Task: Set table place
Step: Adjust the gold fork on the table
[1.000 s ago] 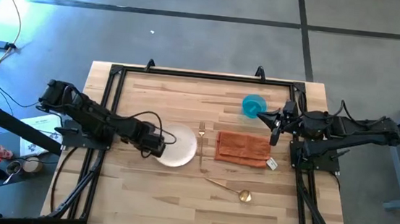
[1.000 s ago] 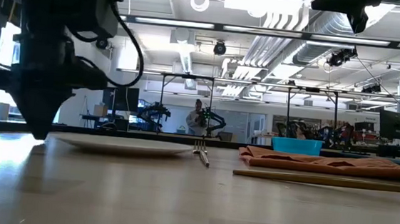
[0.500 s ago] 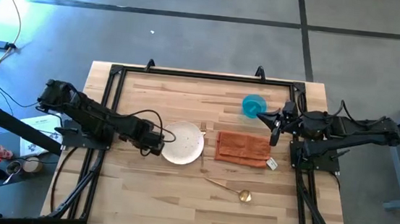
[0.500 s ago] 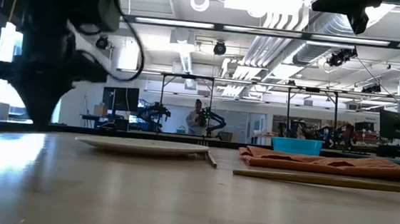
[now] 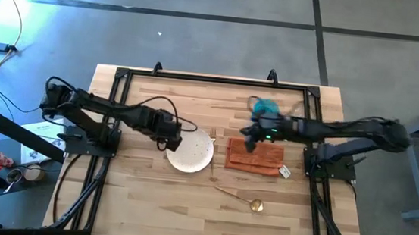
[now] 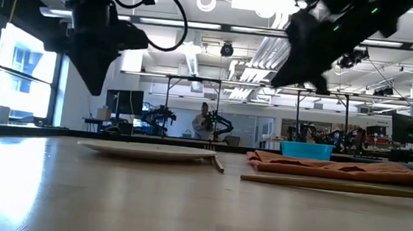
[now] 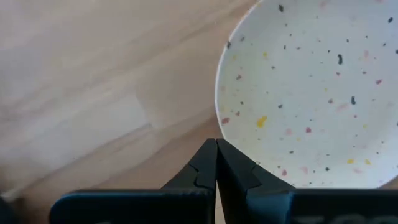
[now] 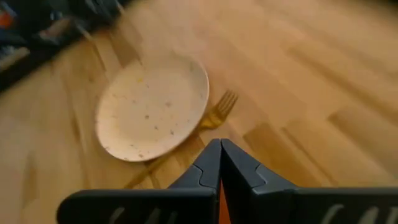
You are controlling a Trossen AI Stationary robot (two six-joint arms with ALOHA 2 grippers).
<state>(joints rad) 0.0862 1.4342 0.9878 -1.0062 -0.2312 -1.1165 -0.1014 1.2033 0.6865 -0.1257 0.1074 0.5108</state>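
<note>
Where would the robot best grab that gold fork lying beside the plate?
Probably the fork by the tines end, from above: the plate has slid onto its handle, while the tines lie bare on the table. The right tool is nearest.

We see a light wooden plank table (image 5: pixel 149 196) edged by a black metal rail frame (image 5: pixel 213 80). The round white plate (image 5: pixel 191 152) carries scattered yellow, pink and dark speckles. We note a gold metal fork (image 8: pixel 219 111), a gold spoon (image 5: pixel 244 200), a folded rust-orange cloth napkin (image 5: pixel 255 157) with a pale tag, and a small blue bowl (image 6: pixel 306 149). Both arms are dark.
</note>
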